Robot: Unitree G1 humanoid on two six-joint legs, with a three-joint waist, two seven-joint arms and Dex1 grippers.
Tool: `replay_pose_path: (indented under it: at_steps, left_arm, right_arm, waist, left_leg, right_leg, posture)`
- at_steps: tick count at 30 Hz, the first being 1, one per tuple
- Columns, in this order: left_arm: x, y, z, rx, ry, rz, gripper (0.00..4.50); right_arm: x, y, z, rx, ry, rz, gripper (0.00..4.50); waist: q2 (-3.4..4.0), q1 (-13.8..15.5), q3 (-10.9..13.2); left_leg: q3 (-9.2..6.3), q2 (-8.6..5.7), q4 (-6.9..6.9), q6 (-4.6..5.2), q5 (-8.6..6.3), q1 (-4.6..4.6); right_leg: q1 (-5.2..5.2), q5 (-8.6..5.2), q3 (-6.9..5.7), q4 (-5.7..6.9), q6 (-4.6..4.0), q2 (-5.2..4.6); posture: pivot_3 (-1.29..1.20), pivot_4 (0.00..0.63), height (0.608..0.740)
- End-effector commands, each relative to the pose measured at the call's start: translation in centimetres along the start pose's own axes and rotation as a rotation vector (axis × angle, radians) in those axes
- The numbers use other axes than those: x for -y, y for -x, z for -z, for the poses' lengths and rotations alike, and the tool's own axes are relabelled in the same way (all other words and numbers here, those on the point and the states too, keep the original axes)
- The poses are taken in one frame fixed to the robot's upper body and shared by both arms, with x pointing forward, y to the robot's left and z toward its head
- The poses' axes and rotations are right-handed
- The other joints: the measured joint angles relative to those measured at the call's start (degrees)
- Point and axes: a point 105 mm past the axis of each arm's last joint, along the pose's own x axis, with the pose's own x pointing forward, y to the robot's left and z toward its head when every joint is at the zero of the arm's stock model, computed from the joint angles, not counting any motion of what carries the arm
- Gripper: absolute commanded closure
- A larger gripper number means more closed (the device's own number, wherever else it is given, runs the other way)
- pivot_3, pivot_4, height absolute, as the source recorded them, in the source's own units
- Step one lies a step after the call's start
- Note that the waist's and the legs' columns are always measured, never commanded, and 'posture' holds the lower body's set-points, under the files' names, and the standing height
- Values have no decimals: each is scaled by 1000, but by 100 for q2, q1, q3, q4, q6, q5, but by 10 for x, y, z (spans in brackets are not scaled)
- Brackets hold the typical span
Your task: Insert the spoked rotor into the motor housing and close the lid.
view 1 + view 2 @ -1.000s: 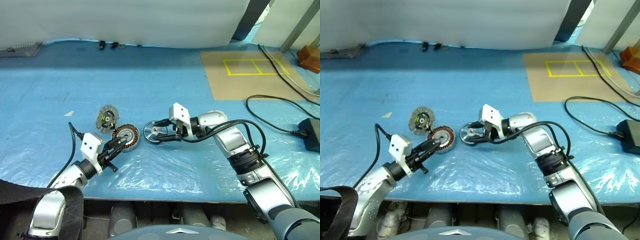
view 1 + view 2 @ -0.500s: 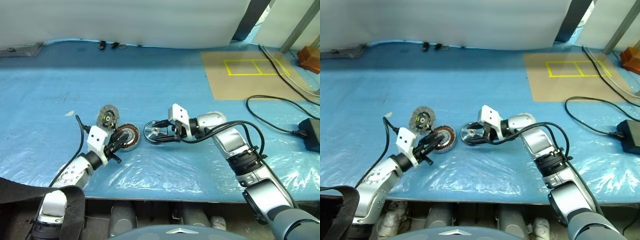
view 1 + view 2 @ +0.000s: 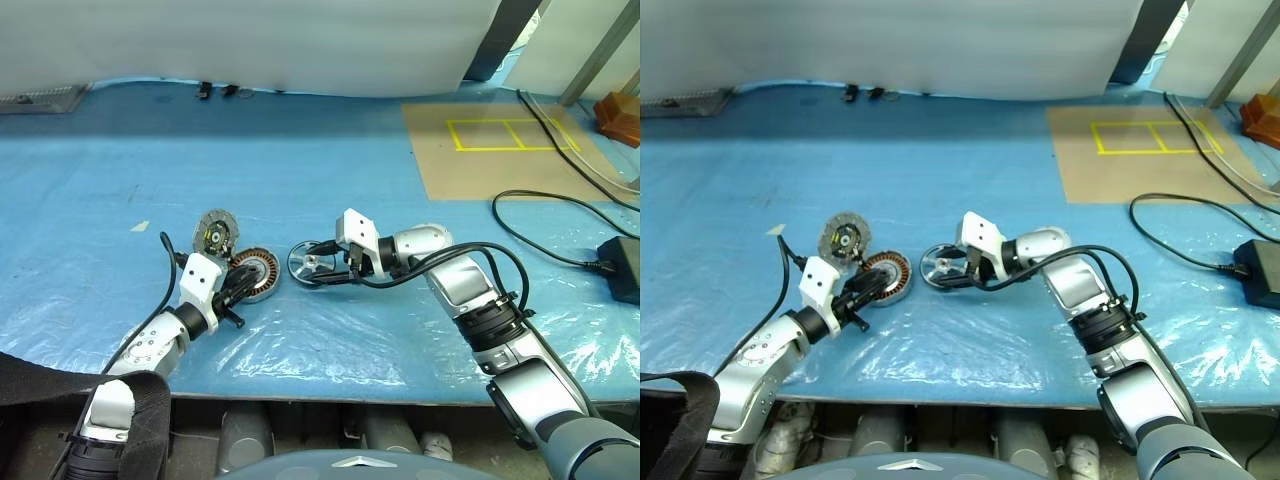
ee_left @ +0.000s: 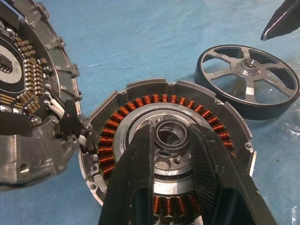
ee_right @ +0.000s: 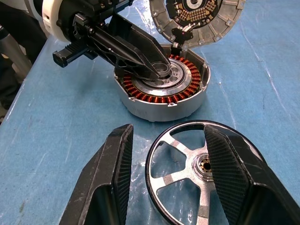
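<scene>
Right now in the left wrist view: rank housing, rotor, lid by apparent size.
1. Housing: largest fully seen, and nearest the camera.
2. Rotor: smaller, but farther off, so its true size is unsure.
Lid: cut off by the frame edge, can't rank it; the visible arc looks about as wide as the housing.

The right claw [image 5: 166, 183] stands spread around the spoked rotor [image 5: 204, 168]. Just left of the rotor, the left claw [image 5: 157, 68] pinches the motor housing's [image 5: 183, 96] central hub.

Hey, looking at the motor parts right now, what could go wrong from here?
The left pincer sits over the motor housing's central hub, so it may block the spoked rotor from dropping in. The right pincer straddles the rotor without closing; it could slip. The lid leans against the housing and may get knocked.
</scene>
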Motion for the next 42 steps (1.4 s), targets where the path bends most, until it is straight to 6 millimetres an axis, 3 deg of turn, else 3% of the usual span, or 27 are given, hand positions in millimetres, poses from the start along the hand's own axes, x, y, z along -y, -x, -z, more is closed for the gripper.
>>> replay_pose_path:
  at_steps: [1,28,34,39,42]
  left_arm:
    - [-4,2,-4,3,-24,-7,3752]
    - [-2,2,3,-28,-8,-8,3752]
    - [-6,2,-6,17,28,-44,1813]
    - [-5,-1,-21,81,60,-36,1813]
    - [-6,-2,-26,107,78,-45,2451]
  right_arm:
    - [0,0,-7,11,37,1,2039]
    - [1,0,-4,-6,50,16,2039]
    - [2,-2,-2,-10,53,19,2039]
    - [3,-3,-2,-11,56,19,2039]
    - [3,-3,-1,-13,57,20,2039]
  waist:
    - [0,0,0]
    - [1,0,-1]
    - [1,-1,-1]
    - [1,-2,-1]
    - [1,2,-1]
  left_leg:
    - [0,0,0,0,0,0]
    - [0,0,0,0,0,1]
    - [0,0,0,0,0,2]
    - [0,0,1,0,0,0]
    - [0,-1,1,0,0,-2]
  right_leg:
    - [0,0,0,0,0,0]
    - [0,0,0,0,0,0]
    - [0,0,0,0,0,0]
    - [0,0,0,0,0,0]
    - [0,0,0,0,0,0]
  posture:
    - [0,150,740]
    - [0,150,740]
    - [0,150,740]
    - [0,150,740]
    - [0,150,740]
